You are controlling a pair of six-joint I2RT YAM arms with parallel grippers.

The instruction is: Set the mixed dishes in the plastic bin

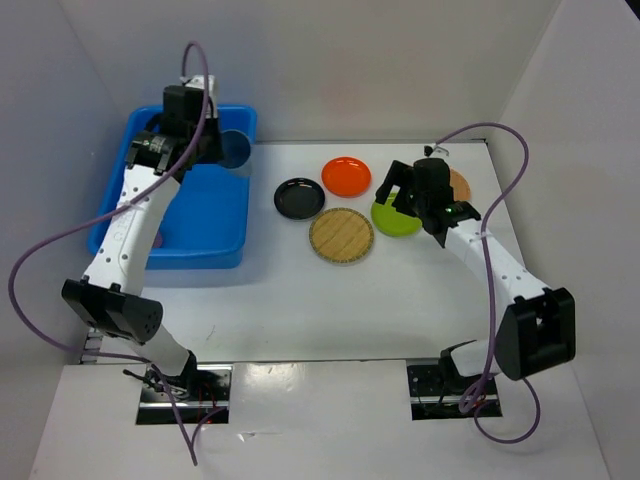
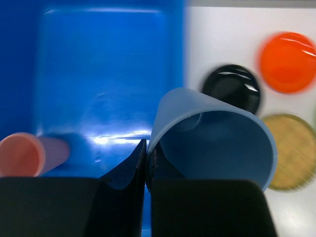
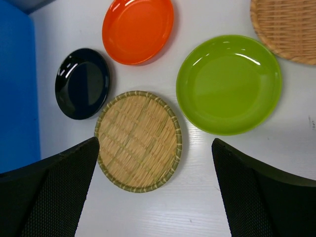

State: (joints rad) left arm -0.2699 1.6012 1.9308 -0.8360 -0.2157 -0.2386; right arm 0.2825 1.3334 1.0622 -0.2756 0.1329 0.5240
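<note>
My left gripper [image 2: 147,148] is shut on the rim of the blue cup [image 2: 212,138], one finger inside the wall and one outside. It holds the cup [image 1: 235,148] at the far right corner of the plastic bin [image 1: 215,215]. A pink cup [image 2: 22,154] stands upright in the bin [image 2: 108,74]. My right gripper [image 3: 155,143] hangs open above the plates: a woven one [image 3: 138,140], lime green [image 3: 228,84], orange [image 3: 138,29], black [image 3: 82,83] and a second woven one [image 3: 289,27]. Nothing is between its fingers.
On the table right of the bin lie the black plate [image 1: 299,198], orange plate [image 1: 346,176], woven plate [image 1: 341,235] and green plate [image 1: 396,218]. The right arm partly covers the second woven plate [image 1: 460,183]. White walls close in the back and sides.
</note>
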